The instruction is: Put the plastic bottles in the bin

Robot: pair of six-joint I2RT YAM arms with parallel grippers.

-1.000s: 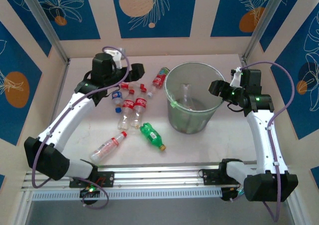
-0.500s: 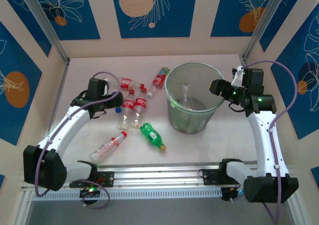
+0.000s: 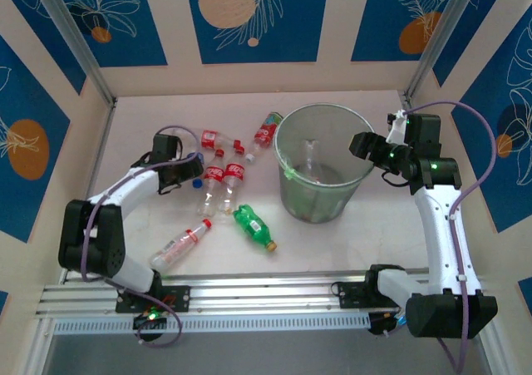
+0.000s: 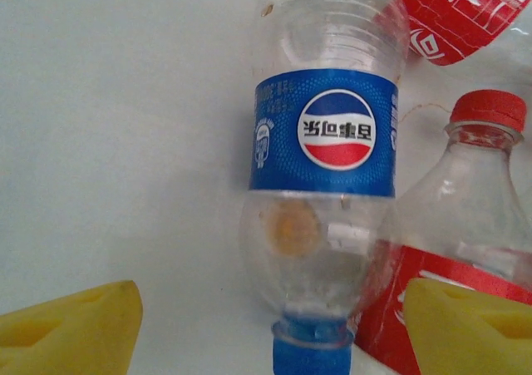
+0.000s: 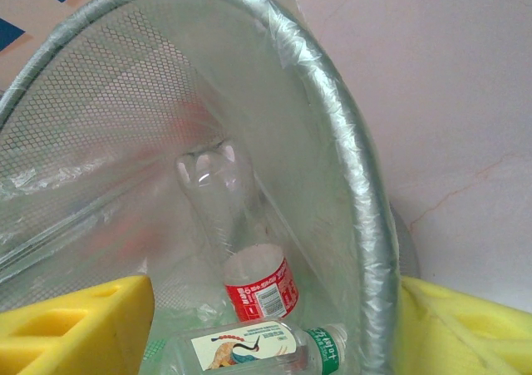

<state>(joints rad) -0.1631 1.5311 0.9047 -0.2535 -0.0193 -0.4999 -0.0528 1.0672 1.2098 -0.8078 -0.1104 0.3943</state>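
The blue-labelled bottle (image 4: pixel 324 142) lies on the table, blue cap toward my left gripper (image 4: pixel 274 325). That gripper is open and low, one yellow finger (image 4: pixel 71 329) either side of the cap end. In the top view the left gripper (image 3: pixel 188 172) sits left of the cluster. Red-labelled bottles (image 3: pixel 214 175) (image 3: pixel 233 174) lie beside it, and one (image 4: pixel 465 225) touches the blue bottle. A green bottle (image 3: pixel 252 225) lies nearer. My right gripper (image 3: pixel 366 146) is open at the bin (image 3: pixel 322 111), straddling its rim (image 5: pixel 357 184). A red-labelled bottle (image 5: pixel 249 267) stands inside the bin.
More red-labelled bottles lie at the back (image 3: pixel 212 135) (image 3: pixel 266 130) and near the front (image 3: pixel 181 244). A clear bottle with a picture label and green band (image 5: pixel 249 350) lies on the bin's bottom. Patterned walls close in the table on three sides.
My left arm has swung down and back from high over the cluster, and its gripper now sits low at the blue-labelled bottle. The right arm has not moved.
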